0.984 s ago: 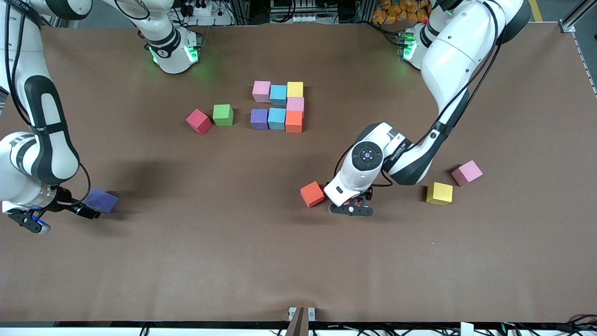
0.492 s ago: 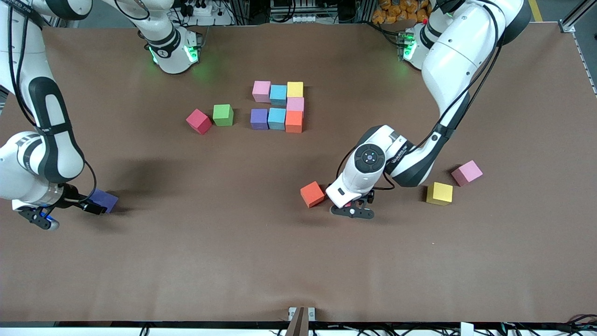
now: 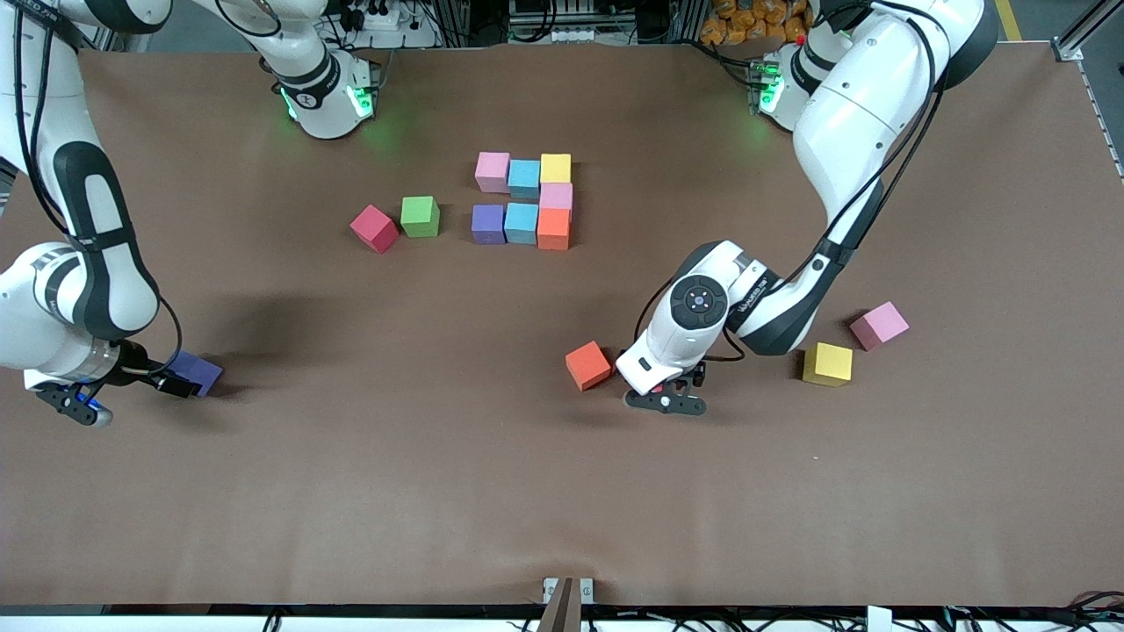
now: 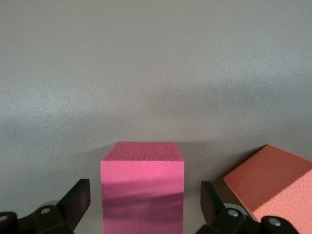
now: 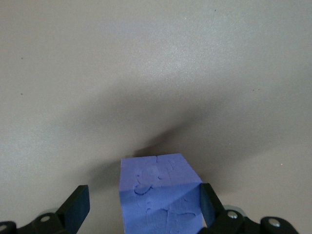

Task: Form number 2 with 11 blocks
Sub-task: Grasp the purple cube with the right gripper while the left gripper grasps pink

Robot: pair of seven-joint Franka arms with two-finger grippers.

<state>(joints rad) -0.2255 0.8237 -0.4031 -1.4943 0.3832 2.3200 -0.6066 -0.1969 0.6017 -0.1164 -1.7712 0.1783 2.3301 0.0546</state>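
Observation:
Seven blocks adjoin as a partial number 2 (image 3: pixel 524 200): pink, cyan, yellow; pink; purple, cyan, orange. My left gripper (image 3: pixel 665 400) (image 4: pixel 144 207) is low on the table, open, straddling a bright pink block (image 4: pixel 142 187) without touching it; the front view hides most of that block. An orange block (image 3: pixel 587 365) (image 4: pixel 273 183) lies right beside it. My right gripper (image 3: pixel 178 384) (image 5: pixel 141 207) is open around a purple block (image 3: pixel 198 372) (image 5: pixel 161 195) near the right arm's end. A yellow block (image 3: pixel 827 363), a pink block (image 3: pixel 878 324) and a red block (image 3: pixel 374 228) lie loose.
A green cube (image 3: pixel 420 216) sits between the red block and the partial digit. The brown table (image 3: pixel 439 483) is bare nearer the front camera. Both arm bases stand at the table's edge farthest from the camera.
Both grippers have settled slightly lower around their blocks, jaws still wide. The purple block at my right gripper has shifted slightly; the other blocks have not moved.

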